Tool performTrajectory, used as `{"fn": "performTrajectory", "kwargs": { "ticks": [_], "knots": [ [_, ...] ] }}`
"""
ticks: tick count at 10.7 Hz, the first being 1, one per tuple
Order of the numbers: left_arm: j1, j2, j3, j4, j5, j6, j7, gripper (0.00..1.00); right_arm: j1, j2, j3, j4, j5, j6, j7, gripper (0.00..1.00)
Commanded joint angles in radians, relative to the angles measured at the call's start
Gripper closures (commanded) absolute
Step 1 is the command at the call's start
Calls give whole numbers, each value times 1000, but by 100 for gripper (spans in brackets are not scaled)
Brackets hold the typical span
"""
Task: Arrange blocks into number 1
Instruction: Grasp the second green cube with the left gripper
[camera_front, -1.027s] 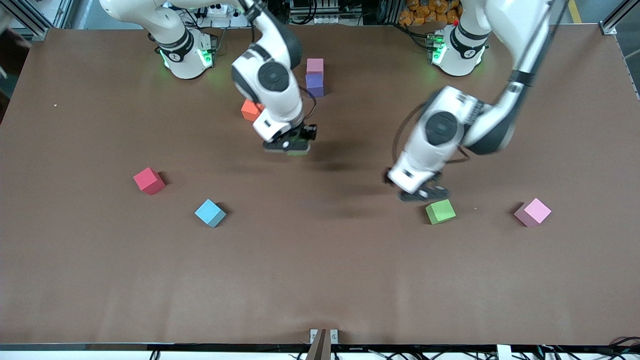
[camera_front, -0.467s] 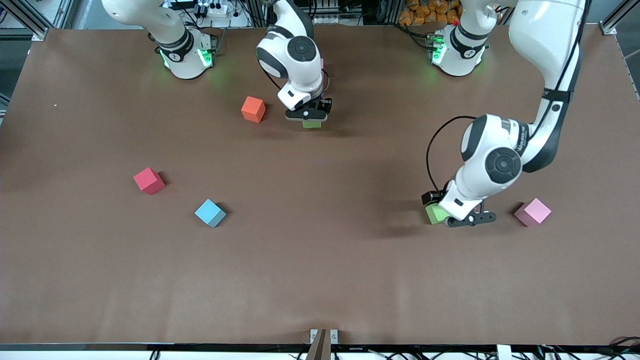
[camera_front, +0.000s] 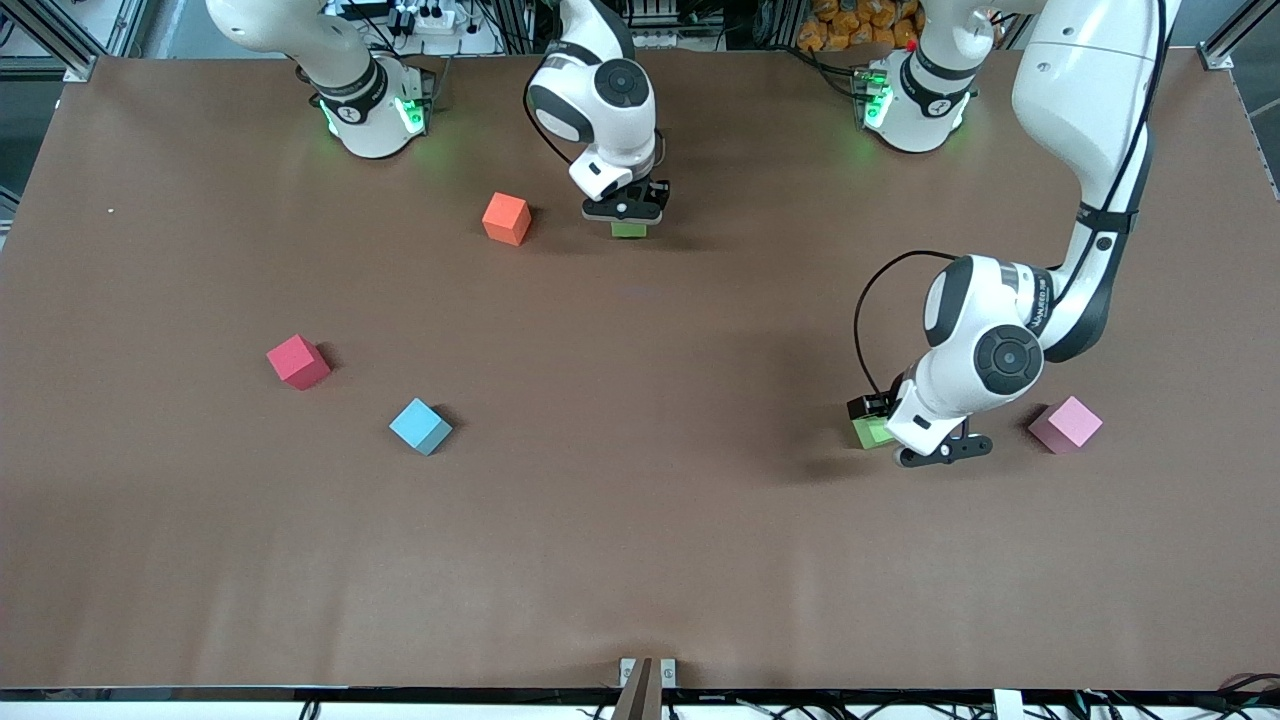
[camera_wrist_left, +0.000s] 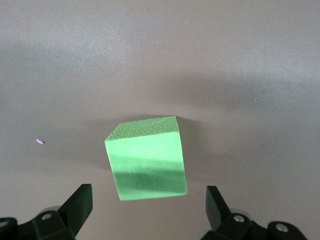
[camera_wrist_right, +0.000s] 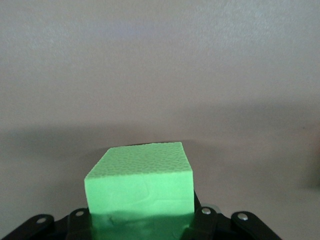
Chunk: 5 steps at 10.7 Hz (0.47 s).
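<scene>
**Two grippers, two green foam cubes**

Your right gripper (camera_front: 627, 212), upper centre of the frame, clamps a pebbled matte green cube (camera_wrist_right: 142, 187). Your left gripper (camera_front: 915, 432), lower right, spreads wide above the second green cube (camera_wrist_left: 147, 159) on the brown table (camera_front: 640, 540), a pink cube (camera_front: 1066, 424) beside.

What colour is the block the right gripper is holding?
Green. The block sits clamped in the right gripper, clearest in the right wrist view.
</scene>
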Motion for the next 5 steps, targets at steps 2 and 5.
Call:
{"fn": "performTrajectory", "kwargs": {
  "ticks": [2, 5],
  "knots": [
    [-7, 40, 38, 33, -20, 30, 58, 0, 30, -2, -9, -8, -10, 14, 48, 89],
    [-7, 56, 38, 33, -21, 53, 58, 0, 47, -2, -9, -10, -10, 14, 57, 88]
  ]
}}
